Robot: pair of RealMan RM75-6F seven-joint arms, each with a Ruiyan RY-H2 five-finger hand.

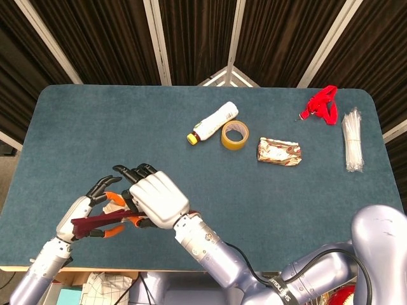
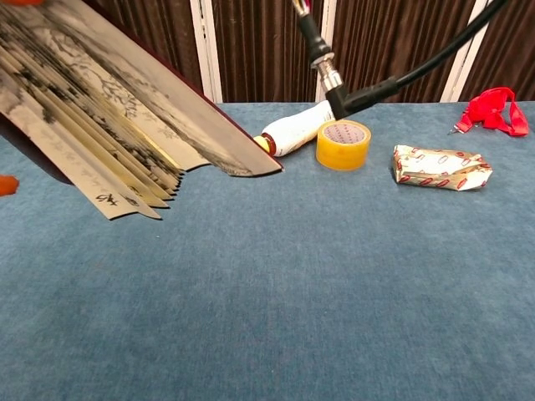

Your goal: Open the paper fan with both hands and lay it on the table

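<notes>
Paper fan: dark red guard sticks seen from the head view; held above the near left part of the table by the right hand; in the chest view it fills the upper left, partly spread, pleats fanned apart, printed paper and pale slats showing; not lying on the table.
Right hand: white back facing up; dark fingers extended over the fan; it grips the fan from the right side; the contact itself is hidden under the palm.
Left hand: just beside the right hand, on its left; fingers open on either side of the fan's dark red stick; orange fingertips showing beneath the stick; not yet closed on the fan.
Table: blue-green cloth surface.
Bottle: white, yellow cap, lying on its side near table centre.
Tape roll: yellow; touching or just beside the bottle, on its right.
Wrapped packet: patterned foil; right of the tape roll.
Red strap: far right corner.
Clear bundle: at the right edge.
</notes>
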